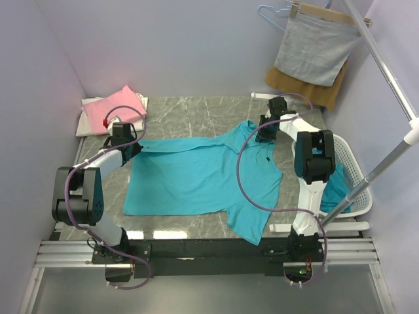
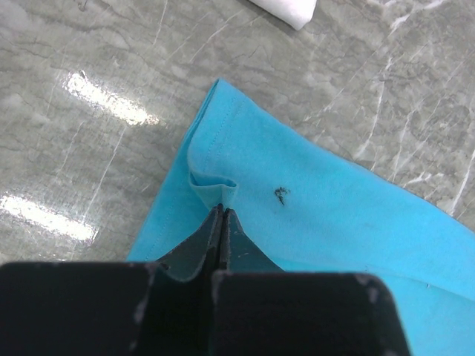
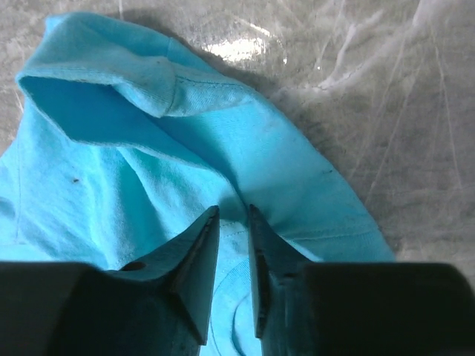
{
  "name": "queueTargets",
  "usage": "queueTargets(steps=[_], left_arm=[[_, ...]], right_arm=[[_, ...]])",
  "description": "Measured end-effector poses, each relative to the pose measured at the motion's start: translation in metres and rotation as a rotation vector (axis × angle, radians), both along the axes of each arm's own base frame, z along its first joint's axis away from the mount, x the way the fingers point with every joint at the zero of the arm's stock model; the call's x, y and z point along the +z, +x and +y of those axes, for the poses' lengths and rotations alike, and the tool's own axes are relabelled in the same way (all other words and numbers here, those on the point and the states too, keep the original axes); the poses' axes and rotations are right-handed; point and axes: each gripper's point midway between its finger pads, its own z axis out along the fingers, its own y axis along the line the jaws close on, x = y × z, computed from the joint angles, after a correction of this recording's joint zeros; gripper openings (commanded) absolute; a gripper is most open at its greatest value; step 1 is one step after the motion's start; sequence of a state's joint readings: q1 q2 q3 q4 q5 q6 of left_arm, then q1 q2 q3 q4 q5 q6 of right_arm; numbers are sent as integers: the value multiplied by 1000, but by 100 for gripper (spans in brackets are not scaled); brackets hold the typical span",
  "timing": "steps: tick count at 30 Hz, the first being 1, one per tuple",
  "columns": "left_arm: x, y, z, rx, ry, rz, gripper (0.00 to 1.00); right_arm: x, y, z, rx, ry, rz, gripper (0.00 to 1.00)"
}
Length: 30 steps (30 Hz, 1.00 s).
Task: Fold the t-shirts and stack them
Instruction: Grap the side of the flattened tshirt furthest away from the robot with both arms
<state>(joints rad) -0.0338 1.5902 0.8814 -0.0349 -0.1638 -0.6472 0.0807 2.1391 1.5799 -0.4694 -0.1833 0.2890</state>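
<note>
A teal t-shirt (image 1: 196, 176) lies spread on the marble table (image 1: 196, 110), with one sleeve hanging over the near edge. My left gripper (image 1: 128, 148) is at the shirt's far left corner. In the left wrist view it (image 2: 221, 210) is shut on a small pinched fold of the teal fabric (image 2: 334, 208). My right gripper (image 1: 265, 131) is at the shirt's far right, near the collar. In the right wrist view its jaws (image 3: 233, 212) stand a narrow gap apart, pressed down on bunched fabric (image 3: 148, 170), with nothing clamped between them.
Folded pink (image 1: 118, 111) and white (image 1: 91, 119) shirts are stacked at the back left corner. A white basket (image 1: 357, 176) holding a teal garment stands at the right. A grey cloth (image 1: 315, 49) hangs at the back right, by a slanted metal rail (image 1: 393, 85).
</note>
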Motion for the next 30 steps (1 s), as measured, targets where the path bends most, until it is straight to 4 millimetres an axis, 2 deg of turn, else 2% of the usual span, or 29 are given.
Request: queueTargets(steps=[2,7,10,11,14,21,26,30], left_arm=[[-1,0,0,0,0,2,1],[-3,0,0,0,1,9,1],[-4,-1,0,0,1,10,1],[-4,-1,0,0,1,10,1],[-4,-1,0,0,0,10,1],[-4,-1,0,0,0,10,1],[-4,-1,0,0,1,11,1],[-4,-1,0,0,1,11,1]], right_arm=[[-1,-2,0,2,0,12,20],[1,-3,2,14,6,30,19],[4,-3,3,25,12,36,24],[4,-4,4,30,13,41,30],[3,-2,5,39,17,46,36],[0,-4,6,54,20,76,38],[-2,-7,5,63,8,96,10],[-4,-9,4,66,3,107,1]])
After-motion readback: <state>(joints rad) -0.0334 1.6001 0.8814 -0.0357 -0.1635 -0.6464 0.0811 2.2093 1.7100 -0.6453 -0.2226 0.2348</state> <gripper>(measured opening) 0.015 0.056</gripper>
